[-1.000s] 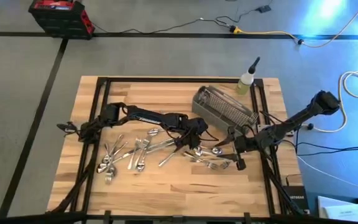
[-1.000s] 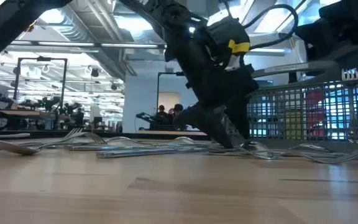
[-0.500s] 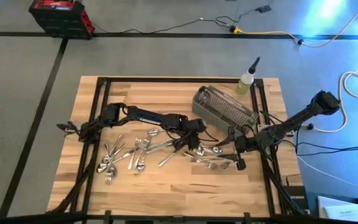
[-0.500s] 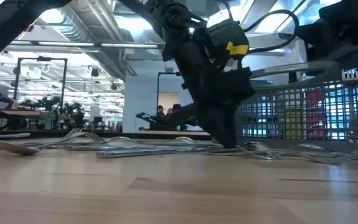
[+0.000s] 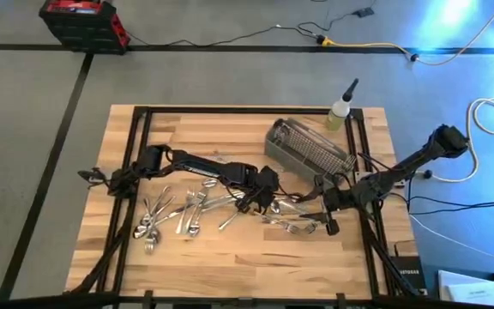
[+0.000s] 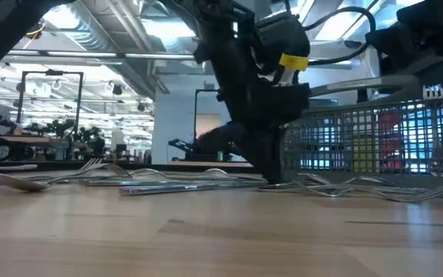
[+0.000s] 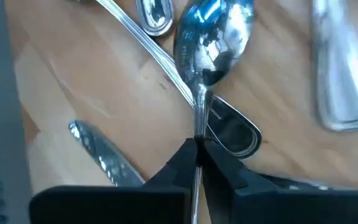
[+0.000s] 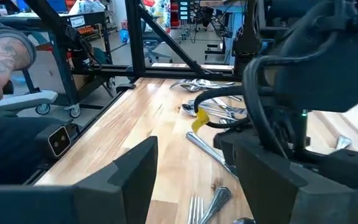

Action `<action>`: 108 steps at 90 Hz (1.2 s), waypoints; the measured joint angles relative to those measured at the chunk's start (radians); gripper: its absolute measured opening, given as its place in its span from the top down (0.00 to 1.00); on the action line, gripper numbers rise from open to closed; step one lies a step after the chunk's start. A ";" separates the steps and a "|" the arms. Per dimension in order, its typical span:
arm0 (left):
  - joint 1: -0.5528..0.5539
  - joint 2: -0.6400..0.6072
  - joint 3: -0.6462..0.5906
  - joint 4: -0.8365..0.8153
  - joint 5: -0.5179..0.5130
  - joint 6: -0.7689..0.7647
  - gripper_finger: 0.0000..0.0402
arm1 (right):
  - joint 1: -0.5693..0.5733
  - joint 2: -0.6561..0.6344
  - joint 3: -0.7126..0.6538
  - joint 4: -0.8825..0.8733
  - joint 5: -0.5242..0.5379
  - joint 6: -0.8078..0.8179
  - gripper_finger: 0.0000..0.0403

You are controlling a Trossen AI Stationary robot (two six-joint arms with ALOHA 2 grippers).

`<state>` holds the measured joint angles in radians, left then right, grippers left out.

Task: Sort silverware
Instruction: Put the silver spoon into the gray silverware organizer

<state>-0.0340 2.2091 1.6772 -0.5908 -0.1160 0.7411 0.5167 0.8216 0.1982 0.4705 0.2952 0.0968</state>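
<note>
The sorting looked barely begun. Most silverware (image 5: 187, 210) lay loose on the table (image 5: 230, 257) beside the mesh basket (image 5: 309, 150). The left gripper (image 5: 262, 199) pinched a spoon (image 7: 213, 37) by its handle near the basket. The right gripper (image 5: 326, 206) waited beside the basket, fingers spread and empty.

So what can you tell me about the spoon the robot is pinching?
The shiny silver-coloured metal spoon has an oval bowl that mirrors blue light and a slim straight handle. The left gripper has its jaws shut on that handle, just behind the bowl. The spoon sits low over the pale wooden table, near the middle of the scattered cutlery. Another utensil's handle end lies right under its handle; whether they touch is unclear.
</note>
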 joint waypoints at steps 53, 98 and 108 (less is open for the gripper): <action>-0.006 -0.190 0.005 -0.035 0.001 -0.220 1.00 | 0.001 -0.132 0.000 -0.050 -0.106 -0.021 0.52; 0.072 -0.341 -0.131 0.271 0.008 -0.306 1.00 | 0.000 -0.145 0.000 -0.063 -0.174 -0.016 0.52; 0.084 -0.382 -0.200 0.409 0.009 -0.315 1.00 | 0.000 -0.145 0.000 -0.063 -0.174 -0.016 0.52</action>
<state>0.0504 1.8270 1.4769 -0.1821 -0.1070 0.4259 0.5171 0.6762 0.1982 0.4079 0.1215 0.0807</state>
